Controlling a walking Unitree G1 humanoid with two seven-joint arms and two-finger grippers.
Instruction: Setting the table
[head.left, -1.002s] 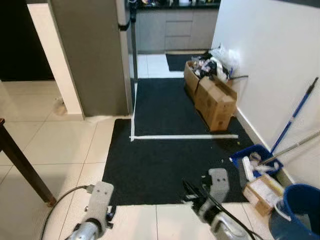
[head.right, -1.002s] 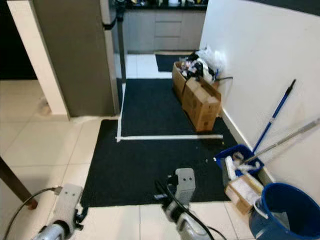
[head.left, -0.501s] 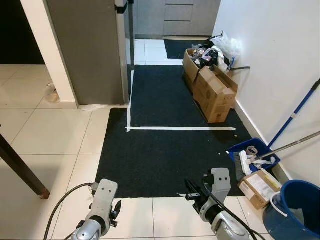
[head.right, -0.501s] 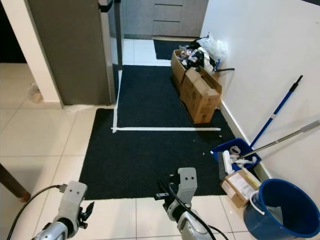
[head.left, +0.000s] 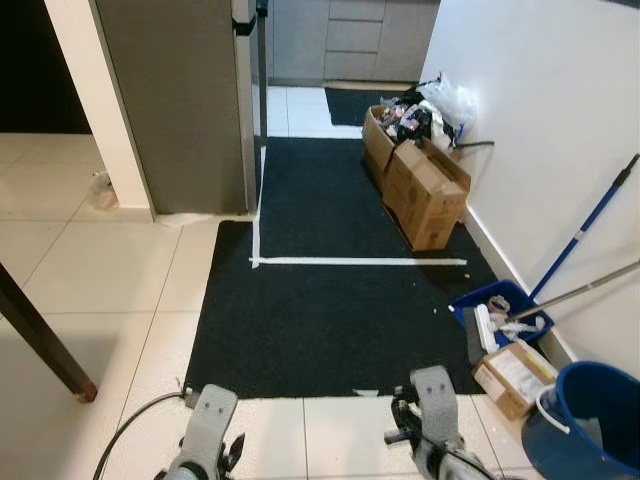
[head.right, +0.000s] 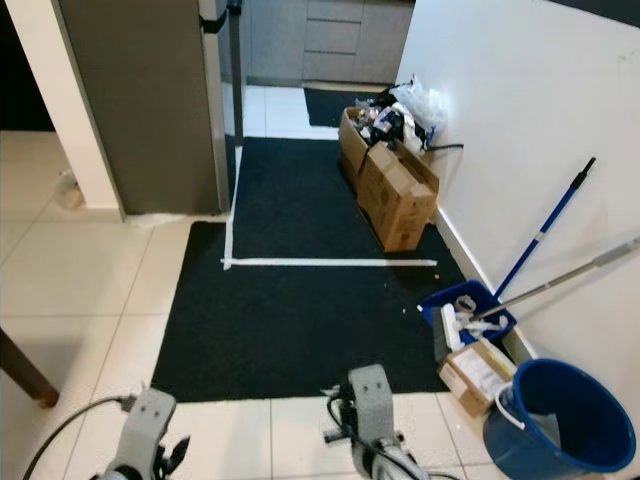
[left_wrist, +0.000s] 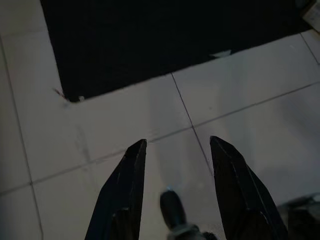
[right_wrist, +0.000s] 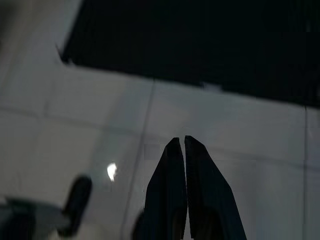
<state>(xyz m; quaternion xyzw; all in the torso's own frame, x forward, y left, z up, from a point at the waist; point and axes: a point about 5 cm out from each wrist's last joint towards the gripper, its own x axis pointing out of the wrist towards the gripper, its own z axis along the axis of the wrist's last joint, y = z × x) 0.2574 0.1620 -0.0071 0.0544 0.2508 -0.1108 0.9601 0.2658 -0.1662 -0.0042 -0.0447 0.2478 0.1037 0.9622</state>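
Both arms are hanging low over pale tiles. The left gripper (left_wrist: 177, 150) is showing spread fingers; the right gripper (right_wrist: 179, 145) is pinching nearly closed, empty. Black mat (head.left: 330, 290) is lying at 12 o'clock.

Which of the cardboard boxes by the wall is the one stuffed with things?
The far cardboard box, the one closest to the kitchen cabinets: it is heaped with bags and clutter. The box next to it and the small one by the bucket are not.

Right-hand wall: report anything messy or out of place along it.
An open cardboard box overflows with bags and clutter. Nearer, a blue dustpan, a small box and a blue bucket crowd the floor, two poles leaning against the wall.
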